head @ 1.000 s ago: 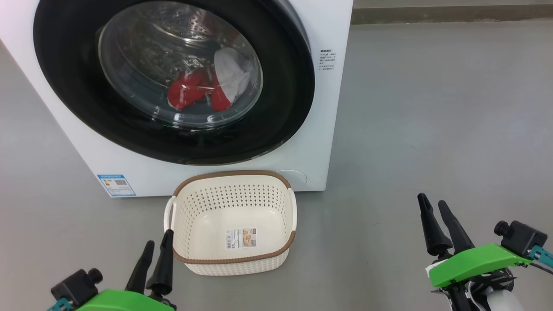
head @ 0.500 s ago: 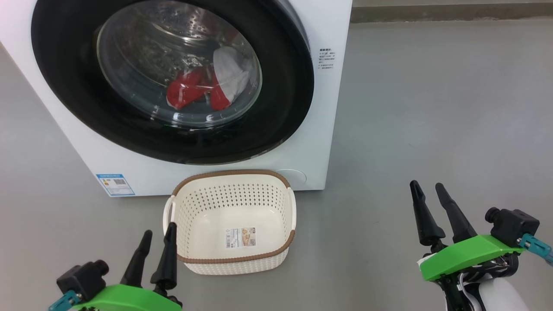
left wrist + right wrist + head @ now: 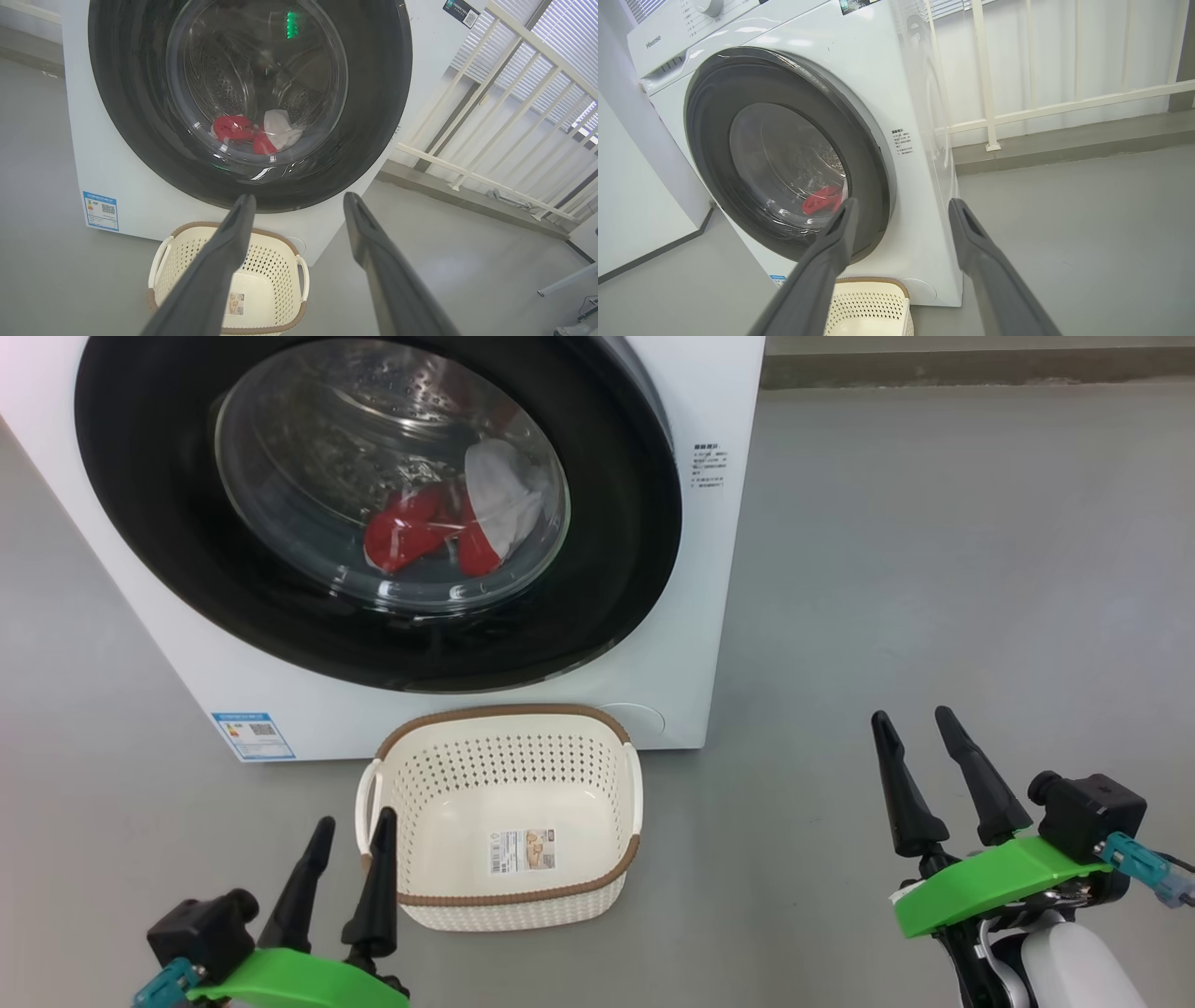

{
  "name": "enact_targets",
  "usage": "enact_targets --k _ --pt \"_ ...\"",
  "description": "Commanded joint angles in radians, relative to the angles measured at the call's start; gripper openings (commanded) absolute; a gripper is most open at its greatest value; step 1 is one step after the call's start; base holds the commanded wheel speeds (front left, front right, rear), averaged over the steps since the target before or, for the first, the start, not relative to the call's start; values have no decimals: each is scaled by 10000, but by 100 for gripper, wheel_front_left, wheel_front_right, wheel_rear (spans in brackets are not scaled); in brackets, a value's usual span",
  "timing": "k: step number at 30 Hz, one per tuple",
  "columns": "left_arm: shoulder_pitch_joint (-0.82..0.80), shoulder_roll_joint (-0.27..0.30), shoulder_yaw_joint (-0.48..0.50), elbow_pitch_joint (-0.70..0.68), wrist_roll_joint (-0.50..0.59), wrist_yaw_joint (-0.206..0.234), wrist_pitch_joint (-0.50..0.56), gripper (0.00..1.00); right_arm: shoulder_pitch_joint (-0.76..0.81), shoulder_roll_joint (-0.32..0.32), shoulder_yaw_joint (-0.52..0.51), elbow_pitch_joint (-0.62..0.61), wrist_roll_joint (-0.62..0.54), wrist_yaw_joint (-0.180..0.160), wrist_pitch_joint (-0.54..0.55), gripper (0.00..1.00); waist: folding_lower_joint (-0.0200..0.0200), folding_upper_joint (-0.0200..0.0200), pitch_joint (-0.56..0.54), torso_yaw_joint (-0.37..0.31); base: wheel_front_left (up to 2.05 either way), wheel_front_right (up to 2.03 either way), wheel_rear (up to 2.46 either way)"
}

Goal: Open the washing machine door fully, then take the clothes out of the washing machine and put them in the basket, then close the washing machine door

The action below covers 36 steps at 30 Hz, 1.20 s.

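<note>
The white washing machine (image 3: 709, 569) fills the upper left of the head view, its black-rimmed round door (image 3: 616, 588) against the front, shut. Through the glass I see red and white clothes (image 3: 448, 527) in the drum. They also show in the left wrist view, clothes (image 3: 254, 133). The cream basket (image 3: 509, 896) stands on the floor just before the machine, holding nothing but its label. My left gripper (image 3: 353, 823) is open beside the basket's left front corner. My right gripper (image 3: 910, 717) is open over bare floor to the right, holding nothing.
Grey floor (image 3: 934, 569) spreads to the right of the machine. A white railing (image 3: 1041, 109) on a low kerb stands behind and right of the machine. A pale wall (image 3: 635, 196) runs along its left side.
Both grippers have risen a little in the head view; the right one has also drifted slightly left. Both stay open.
</note>
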Motion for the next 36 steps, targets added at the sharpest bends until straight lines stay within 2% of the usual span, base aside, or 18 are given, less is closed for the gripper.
enact_targets --k 1,27,36 --pt "-549 200 200 -324 314 90 -140 100 -473 -94 264 -332 -267 -4 -180 100 0 0 16 7 0 0 0" --pt "-939 248 76 -693 2714 234 -881 100 -845 -164 379 -475 -3097 -5 -914 100 0 0 140 63 0 0 0" --pt "-956 272 -8 -612 2677 229 -881 100 -875 -166 356 -422 -3169 -6 -937 100 0 0 148 95 0 0 0"
